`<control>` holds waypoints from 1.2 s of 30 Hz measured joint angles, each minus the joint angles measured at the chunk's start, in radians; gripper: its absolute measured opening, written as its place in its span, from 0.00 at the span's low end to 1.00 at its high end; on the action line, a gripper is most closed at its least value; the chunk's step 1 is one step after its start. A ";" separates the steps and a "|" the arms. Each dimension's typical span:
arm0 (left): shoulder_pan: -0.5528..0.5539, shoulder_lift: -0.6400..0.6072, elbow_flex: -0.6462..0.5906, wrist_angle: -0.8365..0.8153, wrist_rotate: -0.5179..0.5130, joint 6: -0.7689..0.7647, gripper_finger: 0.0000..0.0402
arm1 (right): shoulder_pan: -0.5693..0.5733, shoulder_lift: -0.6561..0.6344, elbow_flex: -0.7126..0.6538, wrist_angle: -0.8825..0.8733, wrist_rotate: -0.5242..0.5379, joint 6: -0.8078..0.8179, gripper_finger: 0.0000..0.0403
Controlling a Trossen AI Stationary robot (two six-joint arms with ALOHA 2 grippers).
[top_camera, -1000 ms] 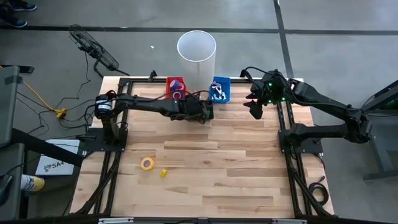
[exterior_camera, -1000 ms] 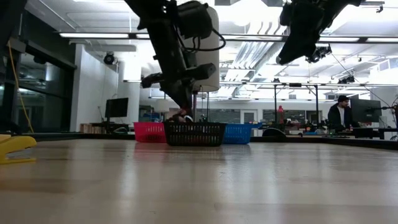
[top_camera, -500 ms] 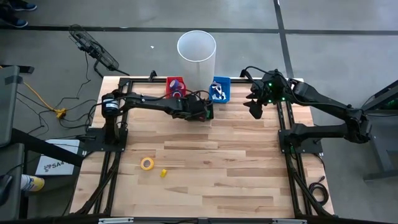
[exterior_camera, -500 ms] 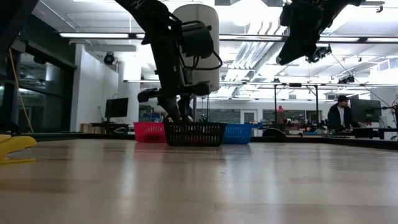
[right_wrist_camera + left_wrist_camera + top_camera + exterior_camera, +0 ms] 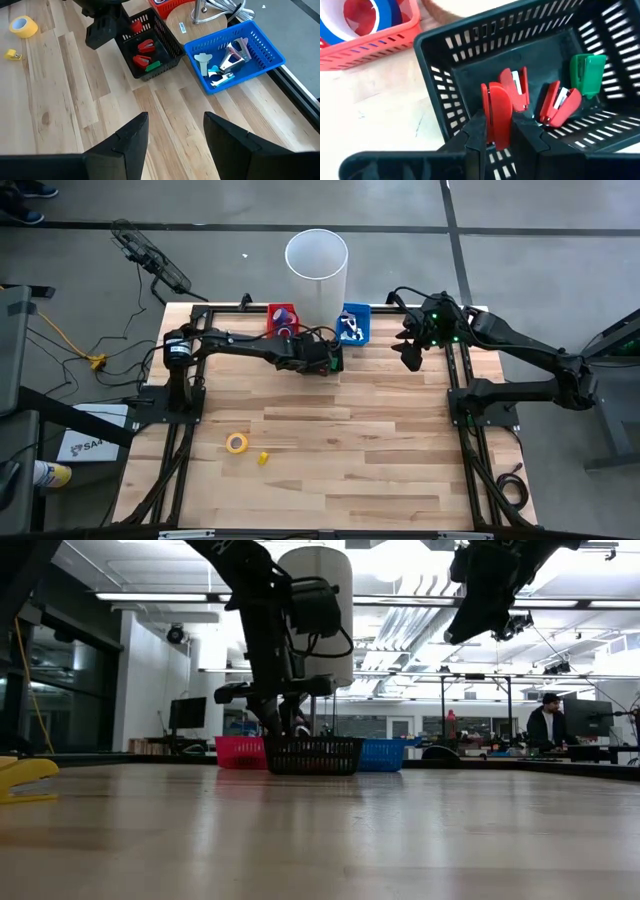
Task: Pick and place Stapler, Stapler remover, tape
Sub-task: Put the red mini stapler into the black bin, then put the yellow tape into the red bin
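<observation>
My left gripper (image 5: pixel 326 360) hangs over the black basket (image 5: pixel 330 366) at the table's far middle, shut on a red stapler (image 5: pixel 498 112). Two more red staplers (image 5: pixel 560 105) and a green one (image 5: pixel 586 74) lie inside that basket. A blue tape roll (image 5: pixel 359 19) sits in the red basket (image 5: pixel 282 319). The blue basket (image 5: pixel 354 323) holds stapler removers (image 5: pixel 231 54). A yellow tape roll (image 5: pixel 237 443) and a small yellow piece (image 5: pixel 263 458) lie flat on the near left of the table. My right gripper (image 5: pixel 172 135) waits open, raised at the far right. My left gripper pinches the red stapler between its two fingers (image 5: pixel 475 140), by the stapler's rear end (image 5: pixel 499 135). The fingers come from above, slanting down into the basket and lying along the stapler. Its free end (image 5: pixel 496 92) points down into the basket's inside, next to the staplers lying there.
A tall white cylinder (image 5: pixel 316 265) stands on the table at its far edge, behind the black basket. The three baskets (image 5: pixel 314 754) sit side by side along the far edge. Bare wood stretches across the table's middle and near right. A person (image 5: pixel 546 725) sits in the room behind.
My left gripper has moved down toward the black basket, drifting slightly toward the table's left, carrying the red stapler with it. My right arm has kept still.
</observation>
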 joint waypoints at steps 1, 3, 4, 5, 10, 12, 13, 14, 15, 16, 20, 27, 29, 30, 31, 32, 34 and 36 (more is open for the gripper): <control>0.000 0.000 0.000 -0.001 0.002 0.000 0.14 | 0.000 0.000 0.000 0.000 0.000 0.000 0.45; 0.000 0.000 0.000 -0.001 0.015 0.000 0.14 | 0.000 0.000 0.000 0.000 0.000 0.000 0.45; 0.000 0.000 0.000 -0.002 0.019 0.000 0.15 | 0.000 0.000 0.000 0.000 0.000 0.000 0.45; 0.000 0.000 0.000 -0.003 0.020 0.001 0.15 | 0.000 0.000 0.000 0.000 0.000 0.000 0.45; 0.000 0.000 0.000 -0.007 0.025 0.002 0.22 | 0.000 0.000 0.000 0.000 0.000 0.000 0.45; 0.000 0.000 0.000 -0.007 0.029 0.009 0.24 | 0.000 0.000 0.000 0.000 0.000 0.000 0.45; 0.000 0.000 0.000 -0.007 0.030 0.010 0.24 | 0.000 0.000 0.000 0.000 0.000 0.000 0.45; 0.000 0.000 0.000 -0.007 0.030 0.013 0.25 | 0.000 0.000 0.000 0.000 0.000 0.000 0.45; 0.000 0.000 0.000 -0.006 0.030 0.019 0.25 | 0.000 0.000 0.000 -0.001 0.000 0.000 0.45; 0.000 0.000 0.000 -0.007 0.030 0.025 0.26 | 0.000 0.000 0.000 -0.002 0.000 0.000 0.45; 0.000 0.000 0.000 -0.007 0.030 0.053 0.28 | 0.000 0.000 0.000 -0.003 0.000 0.000 0.45; 0.000 0.000 0.000 -0.007 0.041 0.104 0.40 | 0.000 0.000 0.000 -0.003 -0.001 0.000 0.45; 0.000 0.000 0.000 -0.007 0.042 0.106 0.46 | 0.000 0.000 0.000 -0.003 -0.001 0.000 0.45; 0.000 0.000 0.000 -0.007 0.042 0.106 0.49 | 0.000 0.000 0.000 -0.003 -0.001 0.000 0.45; 0.000 0.000 0.000 -0.007 0.041 0.106 0.51 | 0.000 0.000 0.000 -0.003 -0.001 0.000 0.45; 0.000 -0.005 0.000 -0.009 0.041 0.106 0.53 | 0.000 0.000 0.000 -0.003 -0.001 0.000 0.45; -0.001 -0.017 0.000 -0.018 0.035 0.106 0.55 | 0.000 0.000 0.000 -0.003 -0.001 0.000 0.45; -0.001 -0.037 0.001 -0.029 0.031 0.106 0.56 | 0.000 0.000 0.000 -0.004 -0.001 0.000 0.45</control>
